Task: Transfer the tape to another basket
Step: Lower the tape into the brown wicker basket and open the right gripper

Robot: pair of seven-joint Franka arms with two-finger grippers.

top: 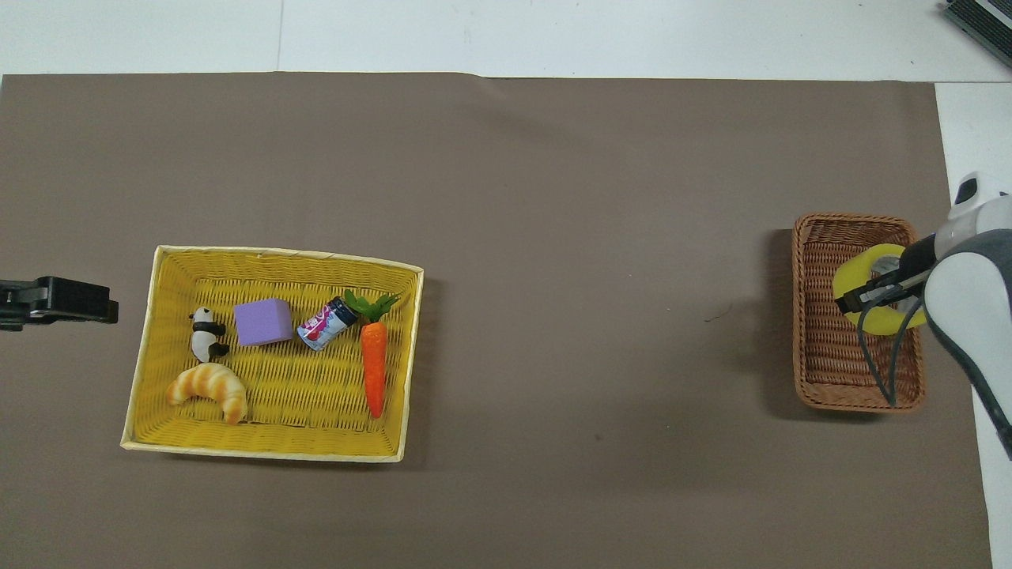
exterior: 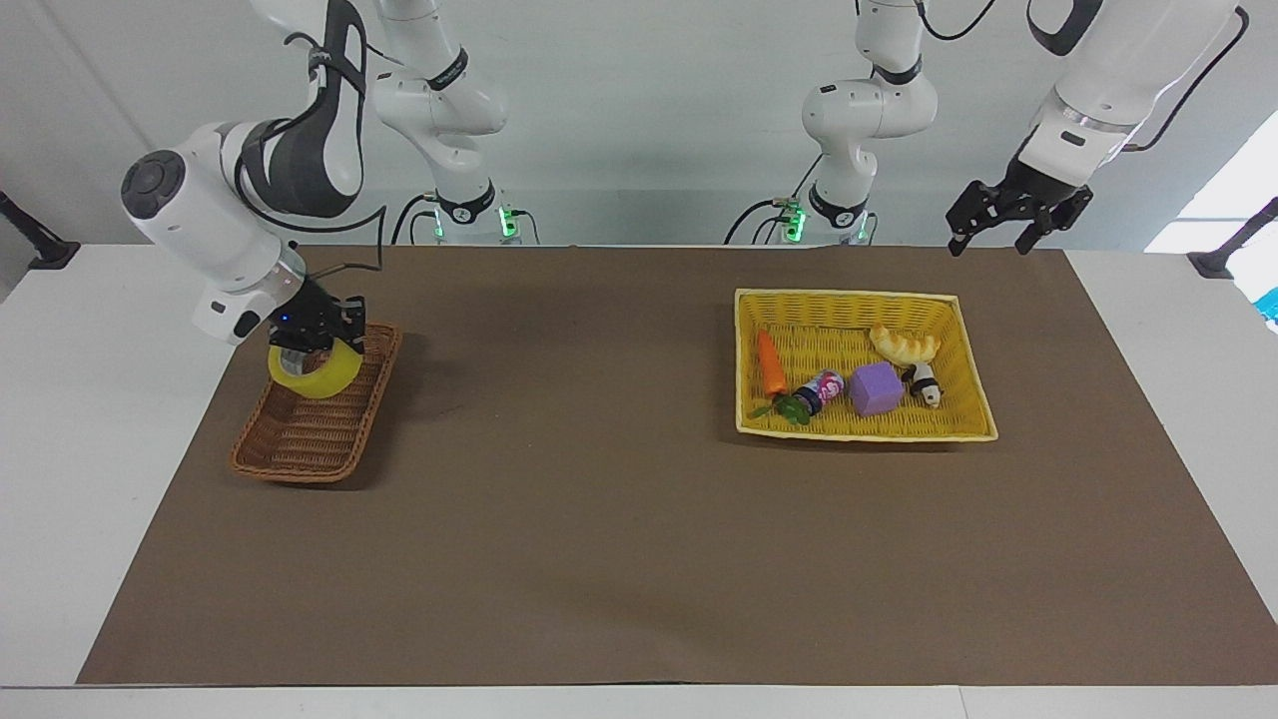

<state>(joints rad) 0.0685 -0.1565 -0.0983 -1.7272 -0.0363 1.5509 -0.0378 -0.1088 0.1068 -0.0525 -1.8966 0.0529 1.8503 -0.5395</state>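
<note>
Tape (exterior: pixel 314 372) over basket (exterior: pixel 300 444), unlabelled

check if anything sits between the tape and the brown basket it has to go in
Nothing visible does. The right hand holds the tape over the brown basket, whose inside shows only bare weave.

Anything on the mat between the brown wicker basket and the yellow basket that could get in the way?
Nothing. The mat between the brown wicker basket and the yellow basket is bare, plain in the overhead view. The right gripper holds the tape over the brown basket.
</note>
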